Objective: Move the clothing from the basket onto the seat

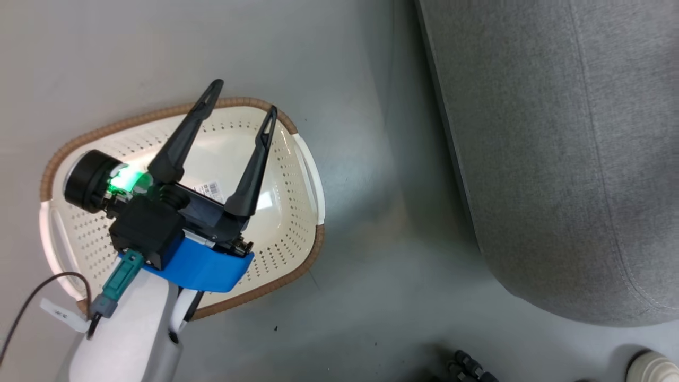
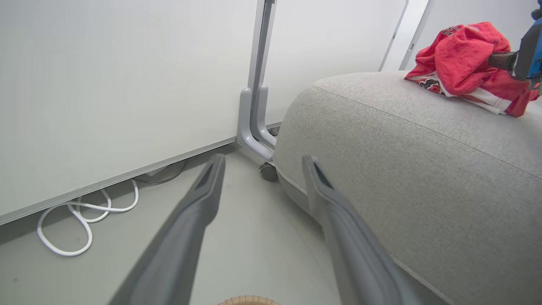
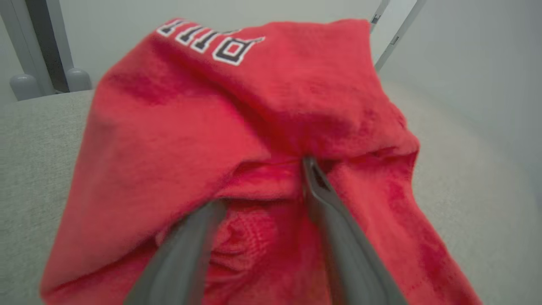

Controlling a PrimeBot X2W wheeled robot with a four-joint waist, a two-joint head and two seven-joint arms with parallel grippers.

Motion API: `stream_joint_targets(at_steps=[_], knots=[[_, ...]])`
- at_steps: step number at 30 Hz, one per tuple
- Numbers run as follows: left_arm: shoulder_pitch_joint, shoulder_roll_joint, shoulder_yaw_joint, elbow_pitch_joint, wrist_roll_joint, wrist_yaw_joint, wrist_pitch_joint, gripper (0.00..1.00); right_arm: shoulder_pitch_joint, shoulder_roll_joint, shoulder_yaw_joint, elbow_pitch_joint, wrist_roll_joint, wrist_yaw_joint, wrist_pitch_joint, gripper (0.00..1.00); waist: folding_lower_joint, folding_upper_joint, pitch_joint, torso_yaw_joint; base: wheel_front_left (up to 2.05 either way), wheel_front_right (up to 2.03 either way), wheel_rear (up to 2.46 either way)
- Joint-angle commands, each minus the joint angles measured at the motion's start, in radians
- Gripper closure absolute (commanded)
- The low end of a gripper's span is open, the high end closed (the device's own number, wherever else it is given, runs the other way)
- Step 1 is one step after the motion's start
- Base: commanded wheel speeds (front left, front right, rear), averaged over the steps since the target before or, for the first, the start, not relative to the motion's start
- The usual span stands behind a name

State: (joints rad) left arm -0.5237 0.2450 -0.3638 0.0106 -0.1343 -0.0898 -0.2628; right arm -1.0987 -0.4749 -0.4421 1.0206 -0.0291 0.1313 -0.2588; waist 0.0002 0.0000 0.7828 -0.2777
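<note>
Red jersey (image 3: pixel 254 106): heaped on the seat (image 3: pixel 34 148), draped over the parted, loosened right pincer (image 3: pixel 262 184).
Left pincer (image 1: pixel 245 95): wide open, empty, above the basket (image 1: pixel 276 239).
Risk: cloth snagging a fingertip, dragging off.

1. A smooth grey floor (image 1: pixel 345 63) spans the left and middle of the head view.
2. A white wall panel (image 2: pixel 118 84) takes the upper left of the left wrist view.
3. At upper centre a grey post (image 2: pixel 259 63) stands on a curved foot (image 2: pixel 250 131), with a dark caster (image 2: pixel 268 171) just below it.
4. A white cable (image 2: pixel 63 254) lies looped at lower left.
5. Dark parts (image 1: pixel 469 366) at the head view's bottom edge are possibly connectors.
</note>
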Motion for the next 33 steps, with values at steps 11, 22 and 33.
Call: stream_joint_targets(at_steps=[11, 22, 33], knots=[[0.112, -0.118, 0.041, 0.105, -0.056, -0.02, -0.003, 0.0, 0.157, 0.008, -0.021, -0.094, -0.111, -0.001, -0.007, 0.0, -0.0002, 0.0, -0.311, 0.102, 0.0, 0.0, 0.0], [0.34, -0.184, 0.159, 0.202, -0.112, -0.025, -0.003, 0.0, 0.449, 0.104, 0.125, -0.227, -0.114, -0.001, 0.007, 0.0, -0.0002, 0.0, -0.634, 0.179, 0.0, 0.0, 0.0], [0.439, -0.192, 0.212, 0.31, -0.11, -0.018, -0.003, 0.0, 0.8, 0.263, 0.302, -0.528, -0.017, -0.001, 0.068, 0.0, -0.0002, 0.0, -0.778, 0.247, 0.0, 0.0, 0.0]])
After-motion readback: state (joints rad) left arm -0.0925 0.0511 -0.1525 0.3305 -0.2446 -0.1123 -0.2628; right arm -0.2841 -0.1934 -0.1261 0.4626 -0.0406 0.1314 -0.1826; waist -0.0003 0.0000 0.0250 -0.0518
